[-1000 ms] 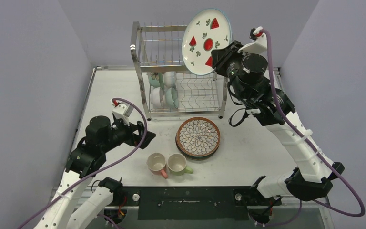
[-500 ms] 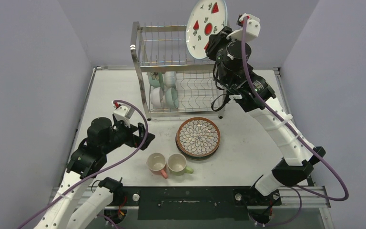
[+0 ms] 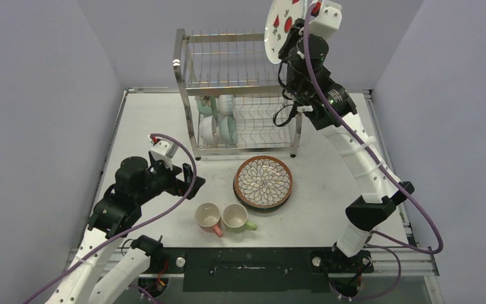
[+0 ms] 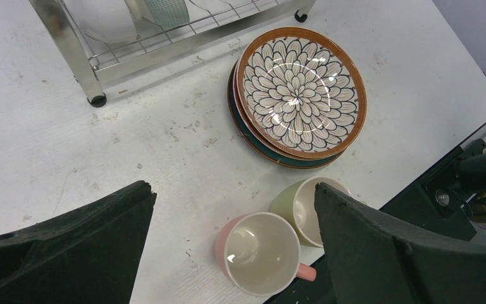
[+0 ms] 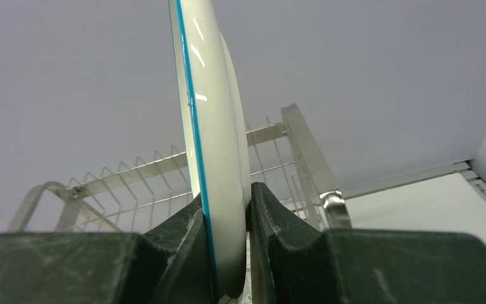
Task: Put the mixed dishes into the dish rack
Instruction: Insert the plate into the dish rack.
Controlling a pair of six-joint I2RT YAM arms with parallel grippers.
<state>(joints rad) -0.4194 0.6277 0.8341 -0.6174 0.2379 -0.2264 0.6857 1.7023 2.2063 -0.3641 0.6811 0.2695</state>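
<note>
My right gripper is shut on the lower rim of the white strawberry plate. It holds the plate upright and partly side-on, high above the right end of the steel dish rack. Mint-green and white bowls sit in the rack's lower tier. A stack topped by the brown-rimmed petal plate lies in front of the rack. The pink mug and green mug stand side by side. My left gripper hangs open above the table, left of the mugs.
The rack's front legs stand close behind the plate stack. The black base rail runs along the table's near edge just below the mugs. Grey walls enclose the table on three sides.
The right arm has raised the strawberry plate higher and turned it partly side-on above the rack's right end. The left arm has stayed put.
</note>
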